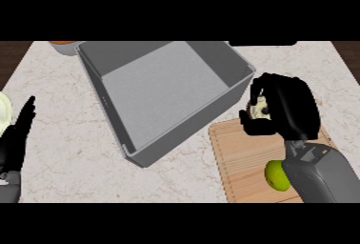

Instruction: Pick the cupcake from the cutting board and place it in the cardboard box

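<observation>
My right hand [285, 107] hovers over the far end of the wooden cutting board [243, 162], fingers curled round a pale cupcake [259, 108] that peeks out on its left side. The hand hides most of the cupcake. It sits just right of the near right corner of the grey box [112, 121], which lies open and empty in the middle of the counter. My left hand [15, 140] rests open at the left edge, fingers pointing up.
A green apple [276, 175] lies on the cutting board, partly under my right forearm. A pale green plate [4, 110] shows at the left edge. An orange-topped object [63, 45] stands behind the box's far left corner.
</observation>
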### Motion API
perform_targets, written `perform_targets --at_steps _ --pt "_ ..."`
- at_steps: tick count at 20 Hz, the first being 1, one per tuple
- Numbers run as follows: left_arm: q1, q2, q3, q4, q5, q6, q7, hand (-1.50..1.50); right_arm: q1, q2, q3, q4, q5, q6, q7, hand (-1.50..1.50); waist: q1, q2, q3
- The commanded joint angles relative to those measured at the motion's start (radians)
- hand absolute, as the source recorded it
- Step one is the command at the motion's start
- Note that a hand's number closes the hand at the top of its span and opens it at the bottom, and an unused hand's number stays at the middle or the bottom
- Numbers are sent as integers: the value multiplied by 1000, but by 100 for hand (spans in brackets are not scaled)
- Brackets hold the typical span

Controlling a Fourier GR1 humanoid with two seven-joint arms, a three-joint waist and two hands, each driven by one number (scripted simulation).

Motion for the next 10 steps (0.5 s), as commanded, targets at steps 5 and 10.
perform_targets --at_steps 5,10 --pt "-31 0 5 31 -7 -31 -14 0 -226 197 39 -30 -9 136 133 150 30 9 1" --pt "-81 -11 12 100 -29 -13 -51 0 -400 283 -46 116 -90 94 170 150 31 12 1"
